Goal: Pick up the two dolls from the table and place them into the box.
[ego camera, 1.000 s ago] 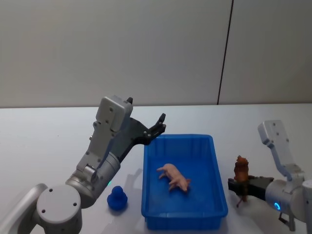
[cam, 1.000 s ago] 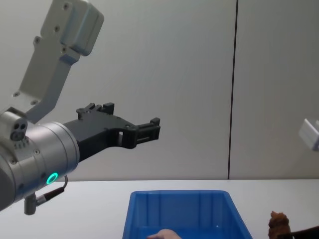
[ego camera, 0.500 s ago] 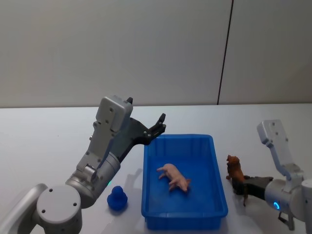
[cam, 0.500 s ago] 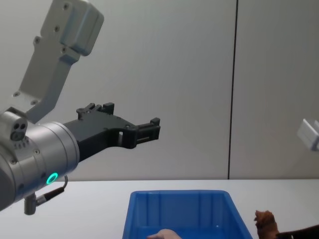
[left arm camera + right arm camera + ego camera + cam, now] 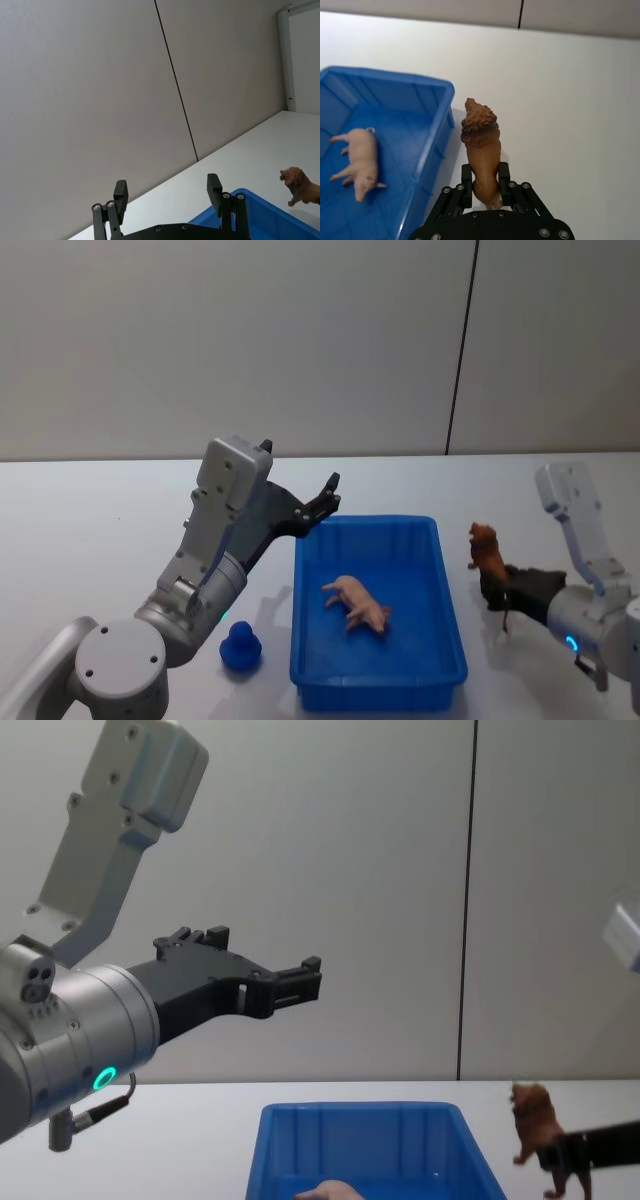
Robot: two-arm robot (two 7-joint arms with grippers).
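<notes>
The reddish-brown doll (image 5: 486, 551) (image 5: 481, 145) (image 5: 536, 1124) (image 5: 302, 186), a small lion figure, hangs in the air just right of the box, clamped at its hindquarters by my right gripper (image 5: 503, 587) (image 5: 482, 182). Inside the blue box (image 5: 440, 570) (image 5: 432, 92) (image 5: 280, 1135) the pale pink doll (image 5: 358, 603) (image 5: 358, 153), a pig, lies on its side on the floor. My left gripper (image 5: 328, 495) (image 5: 305, 982) (image 5: 170, 192) is held up in the air over the box's far left corner, open with nothing between its fingers.
A small dark blue toy (image 5: 240, 648) stands on the white table (image 5: 90, 530) left of the box, close to my left arm. A grey wall rises behind the table.
My right gripper has lifted the reddish-brown doll off the table and tipped it toward the box. The left arm has not moved.
</notes>
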